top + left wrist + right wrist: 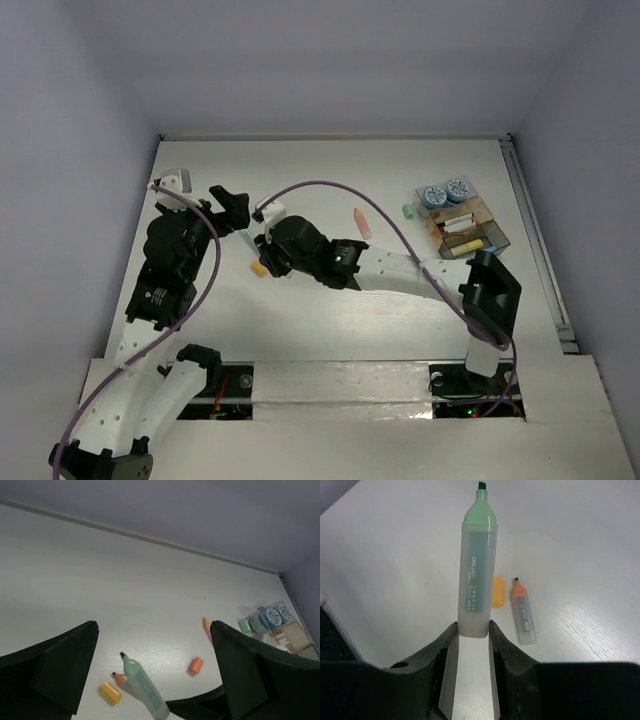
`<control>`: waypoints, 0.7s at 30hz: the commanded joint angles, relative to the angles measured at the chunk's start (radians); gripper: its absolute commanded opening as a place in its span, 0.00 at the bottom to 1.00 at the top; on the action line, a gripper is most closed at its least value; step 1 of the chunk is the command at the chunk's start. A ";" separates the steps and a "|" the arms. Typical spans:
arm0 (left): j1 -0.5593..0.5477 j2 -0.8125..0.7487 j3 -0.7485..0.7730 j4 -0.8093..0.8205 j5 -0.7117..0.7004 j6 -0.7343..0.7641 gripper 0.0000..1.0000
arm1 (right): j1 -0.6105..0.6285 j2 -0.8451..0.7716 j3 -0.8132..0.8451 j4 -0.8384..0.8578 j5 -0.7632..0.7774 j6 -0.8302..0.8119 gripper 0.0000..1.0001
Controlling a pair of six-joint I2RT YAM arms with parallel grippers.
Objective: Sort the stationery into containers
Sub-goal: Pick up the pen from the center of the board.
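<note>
1. Our right tool (472, 630) is clamped narrowly on the blunt back end of a green marker (476, 580). Both fingers (444, 642) press its clear barrel, and the uncapped tip points to 12 o'clock in the right wrist view.
2. At 3 o'clock of that marker we see a yellow cap (497, 592) lying on the white tabletop (580, 540). Just past it, also toward 3 o'clock, lies a shorter orange marker (524, 617), uncapped and apart from the tool.
3. Our left tool (153, 625) stands wide with nothing between its fingers, and bare tabletop shows in the gap. In its view the green marker is at 6 o'clock, with an orange cap (196, 665) at about 2 o'clock of it.
4. From above, the tray (495, 238) sits near the 3 o'clock edge of the tabletop, well apart from both tools. Pale and yellow sticks lie in its compartments.
5. Two patterned rolls (445, 192) stand at the tray's 11 o'clock end. We cannot tell whether they are inside it or just beside it.
6. A pink stick (362, 222) and a green cap (408, 211) lie loose at 9 o'clock of the tray, between it and the right tool.
</note>
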 commanded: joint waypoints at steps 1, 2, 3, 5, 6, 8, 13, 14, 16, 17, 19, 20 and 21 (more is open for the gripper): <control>0.007 0.007 0.027 0.075 0.121 -0.002 0.92 | 0.011 -0.044 -0.023 0.052 0.152 0.013 0.19; 0.007 0.009 0.027 0.078 0.134 -0.005 0.91 | 0.011 -0.047 -0.022 0.048 0.205 0.017 0.19; 0.007 0.010 0.024 0.087 0.143 -0.011 0.89 | 0.011 -0.052 -0.020 0.040 0.227 0.024 0.20; 0.007 0.012 0.020 0.092 0.169 -0.017 0.86 | -0.011 -0.076 -0.020 0.038 0.268 0.036 0.19; 0.007 0.013 0.018 0.095 0.186 -0.022 0.82 | -0.011 -0.087 -0.026 0.044 0.278 0.036 0.19; 0.007 0.015 0.010 0.095 0.210 -0.029 0.78 | -0.020 -0.110 -0.048 0.075 0.295 0.033 0.19; 0.007 0.044 0.000 0.152 0.322 -0.065 0.67 | -0.020 -0.196 -0.106 0.184 0.313 0.011 0.19; 0.007 0.058 0.000 0.155 0.338 -0.075 0.66 | -0.020 -0.210 -0.129 0.198 0.319 0.008 0.18; 0.007 0.069 -0.002 0.170 0.378 -0.088 0.66 | -0.020 -0.248 -0.152 0.231 0.319 0.002 0.18; 0.007 0.081 -0.005 0.178 0.391 -0.100 0.65 | -0.020 -0.259 -0.160 0.239 0.319 0.001 0.18; 0.007 0.093 -0.011 0.192 0.430 -0.112 0.65 | -0.020 -0.289 -0.183 0.268 0.316 -0.009 0.18; 0.007 0.105 -0.014 0.198 0.445 -0.120 0.65 | -0.020 -0.296 -0.187 0.274 0.313 -0.013 0.18; 0.007 0.112 -0.014 0.215 0.480 -0.130 0.64 | -0.020 -0.300 -0.186 0.276 0.307 -0.013 0.18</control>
